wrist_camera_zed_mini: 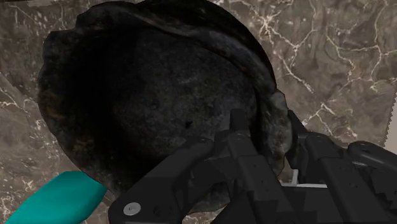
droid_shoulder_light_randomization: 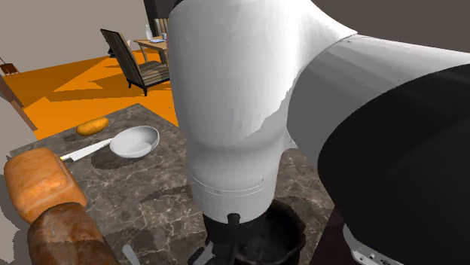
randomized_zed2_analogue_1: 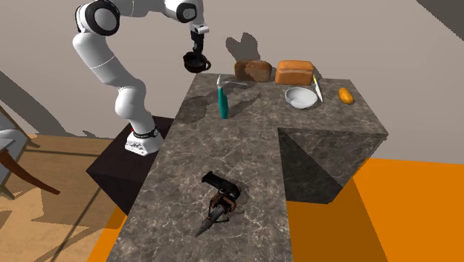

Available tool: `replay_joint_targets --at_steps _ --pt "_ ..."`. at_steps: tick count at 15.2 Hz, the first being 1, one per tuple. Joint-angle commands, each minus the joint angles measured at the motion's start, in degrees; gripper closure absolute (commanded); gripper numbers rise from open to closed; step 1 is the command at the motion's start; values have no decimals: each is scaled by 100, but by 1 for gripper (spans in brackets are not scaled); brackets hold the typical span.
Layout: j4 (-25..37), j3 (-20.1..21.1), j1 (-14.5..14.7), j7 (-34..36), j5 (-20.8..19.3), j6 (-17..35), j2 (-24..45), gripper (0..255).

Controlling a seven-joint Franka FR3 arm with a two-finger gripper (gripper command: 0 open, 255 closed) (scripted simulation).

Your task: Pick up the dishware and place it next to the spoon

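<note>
Gripping the dark bowl (wrist_camera_zed_mini: 146, 95) by its rim: gripper (wrist_camera_zed_mini: 264, 137) has 1 finger inside the wall and 1 outside, closed down to the rim's thickness. In the second exterior view the bowl hangs under the hand, clear of the marble counter (randomized_zed2_analogue_1: 223, 156), over its far corner nearest the arm. Teal-handled utensil (randomized_zed2_analogue_1: 222, 103) stands on the counter near that corner; the wrist view puts its handle just beside the bowl. White bowl (droid_shoulder_light_randomization: 135, 141) sits well apart at the other far end, knife (droid_shoulder_light_randomization: 84, 151) touching it, 2 bread loaves (droid_shoulder_light_randomization: 41, 181) and 1 small roll (droid_shoulder_light_randomization: 92, 126) nearby.
</note>
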Motion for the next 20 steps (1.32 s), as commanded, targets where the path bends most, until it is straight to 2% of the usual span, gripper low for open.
replay_joint_targets --at_steps 1,5,20 --pt "257 288 28 396 -135 54 294 255" --pt "833 838 110 1217 -592 102 992 255" --pt "-59 967 151 1362 -836 1262 1367 255"
